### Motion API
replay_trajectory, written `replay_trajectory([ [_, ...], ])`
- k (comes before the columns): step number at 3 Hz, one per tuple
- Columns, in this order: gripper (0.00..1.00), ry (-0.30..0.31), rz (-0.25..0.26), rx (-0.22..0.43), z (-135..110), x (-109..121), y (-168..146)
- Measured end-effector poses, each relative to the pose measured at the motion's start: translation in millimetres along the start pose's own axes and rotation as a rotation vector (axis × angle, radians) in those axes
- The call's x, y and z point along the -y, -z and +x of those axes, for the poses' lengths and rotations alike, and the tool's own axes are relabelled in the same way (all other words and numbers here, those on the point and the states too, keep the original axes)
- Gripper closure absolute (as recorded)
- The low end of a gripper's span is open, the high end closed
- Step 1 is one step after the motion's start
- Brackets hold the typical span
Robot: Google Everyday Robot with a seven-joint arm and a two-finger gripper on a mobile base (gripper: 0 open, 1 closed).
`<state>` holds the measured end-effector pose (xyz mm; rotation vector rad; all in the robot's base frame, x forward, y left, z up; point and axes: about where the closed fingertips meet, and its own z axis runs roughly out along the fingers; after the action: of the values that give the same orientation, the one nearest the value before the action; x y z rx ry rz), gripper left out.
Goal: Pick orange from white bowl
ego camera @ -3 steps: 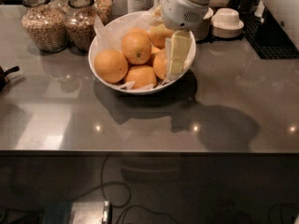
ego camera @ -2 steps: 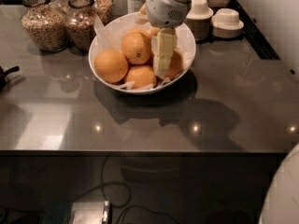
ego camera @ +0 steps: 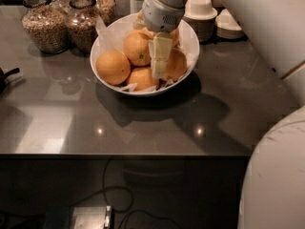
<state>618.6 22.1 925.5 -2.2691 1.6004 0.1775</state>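
Now we see the gripper [ego camera: 158,73] lowered over the white bowl [ego camera: 190,44], hanging from the pale arm [ego camera: 267,27] that comes in from the upper right of the view. In the view it overlaps the middle orange [ego camera: 136,48] and the right orange [ego camera: 177,65], but whether it touches them we cannot say for sure. The gripper stands fully open, though it shows only as one cream-coloured shape; we also see no fruit lifted by it.

All the fruit lies inside the bowl. The left orange [ego camera: 113,67] rests near the rim, apart from the gripper, and the front orange [ego camera: 141,78] shows just beside the gripper's lower end. Crinkled white paper [ego camera: 103,30] lines the bowl under the fruit.

The bowl stands on a dark grey counter [ego camera: 143,128]. Behind it, to the left, stand glass jars [ego camera: 45,25] filled with grains, and behind it to the right some stacked cups [ego camera: 200,13]
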Motion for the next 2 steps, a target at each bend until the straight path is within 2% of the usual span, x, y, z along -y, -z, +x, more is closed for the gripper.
replay_trajectory([
  [2, 0.00, -0.045, -0.016, -0.021, 12.6, 6.8, -10.5],
])
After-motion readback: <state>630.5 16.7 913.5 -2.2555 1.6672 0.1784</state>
